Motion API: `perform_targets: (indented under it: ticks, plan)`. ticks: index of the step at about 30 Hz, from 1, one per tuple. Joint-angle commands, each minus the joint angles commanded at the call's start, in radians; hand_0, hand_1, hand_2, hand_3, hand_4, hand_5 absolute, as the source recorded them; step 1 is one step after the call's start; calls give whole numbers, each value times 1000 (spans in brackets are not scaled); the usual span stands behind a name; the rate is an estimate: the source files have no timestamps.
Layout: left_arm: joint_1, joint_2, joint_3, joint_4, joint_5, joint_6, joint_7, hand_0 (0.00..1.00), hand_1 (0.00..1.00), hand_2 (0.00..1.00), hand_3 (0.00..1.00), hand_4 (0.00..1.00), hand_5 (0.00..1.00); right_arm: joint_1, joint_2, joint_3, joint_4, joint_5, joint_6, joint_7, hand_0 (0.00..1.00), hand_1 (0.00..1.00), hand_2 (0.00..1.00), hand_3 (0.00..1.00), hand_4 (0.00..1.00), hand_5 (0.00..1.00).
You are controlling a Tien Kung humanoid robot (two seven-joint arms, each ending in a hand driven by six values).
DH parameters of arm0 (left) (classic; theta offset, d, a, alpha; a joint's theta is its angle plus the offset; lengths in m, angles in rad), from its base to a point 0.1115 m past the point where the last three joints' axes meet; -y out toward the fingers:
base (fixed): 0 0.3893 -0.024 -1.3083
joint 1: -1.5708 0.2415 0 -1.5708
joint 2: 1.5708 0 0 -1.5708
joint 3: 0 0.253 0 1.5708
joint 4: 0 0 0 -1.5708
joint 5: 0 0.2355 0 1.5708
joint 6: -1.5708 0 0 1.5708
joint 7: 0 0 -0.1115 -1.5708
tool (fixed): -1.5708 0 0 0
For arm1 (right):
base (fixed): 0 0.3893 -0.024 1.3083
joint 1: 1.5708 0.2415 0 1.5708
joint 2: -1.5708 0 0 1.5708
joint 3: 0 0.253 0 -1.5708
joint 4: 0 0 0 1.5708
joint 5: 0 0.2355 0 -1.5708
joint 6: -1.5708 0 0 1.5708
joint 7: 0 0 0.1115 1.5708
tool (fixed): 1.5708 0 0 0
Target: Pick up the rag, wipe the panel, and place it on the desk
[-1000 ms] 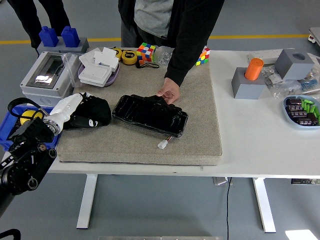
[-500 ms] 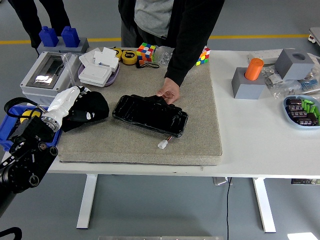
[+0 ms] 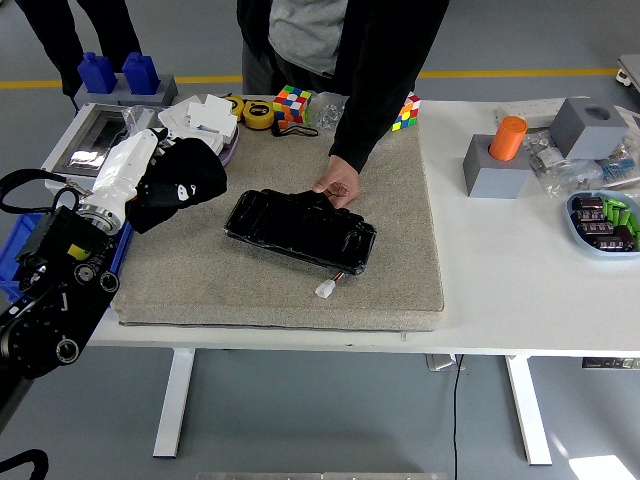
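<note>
The black rag (image 3: 180,180) hangs bunched in my left hand (image 3: 135,168), which is white and is raised above the left side of the grey mat (image 3: 300,285). The black panel (image 3: 300,228) lies on the middle of the mat, to the right of the rag and apart from it. A person's hand (image 3: 338,184) rests on the panel's far edge and holds it down. A white connector (image 3: 326,290) lies on a short wire at the panel's near edge. My right hand is out of view.
A grey electrical box (image 3: 85,150) and a tray of white parts (image 3: 200,125) stand behind my left hand. A blue bin (image 3: 20,270) sits at the left edge. Cubes (image 3: 293,104), a tape roll, an orange cylinder (image 3: 508,138) and a parts dish (image 3: 603,222) stand farther off.
My left hand has lifted the rag off the mat and carried it up and toward the far side. The panel and the person's hand have not moved.
</note>
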Motion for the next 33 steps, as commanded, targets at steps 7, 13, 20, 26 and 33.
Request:
perform_targets:
  ticks: [7, 13, 20, 26, 33]
  plan:
    - [-12, -54, 55, 19, 43, 25, 29, 225, 311, 351, 547, 701, 2, 2, -2, -7, 2, 8, -2, 4, 591, 579, 525, 530, 984, 427]
    - [-30, -63, 73, 65, 56, 22, 36, 224, 305, 343, 546, 698, 2, 1, -2, -11, 3, 10, -4, 6, 593, 579, 524, 526, 982, 426]
    - [-38, -70, 100, 90, 53, 20, 38, 225, 301, 341, 546, 693, 2, 2, -1, -17, 8, 18, -4, 8, 596, 579, 522, 526, 981, 424]
    - [-45, -71, 125, 90, 43, 17, 40, 225, 296, 336, 546, 683, 2, 1, -2, -28, 13, 27, -4, 8, 596, 578, 521, 527, 975, 417]
    - [-49, -74, 171, 66, 23, 19, 37, 224, 284, 332, 545, 683, 2, 1, -1, -39, 19, 36, -4, 9, 594, 578, 520, 526, 971, 411]
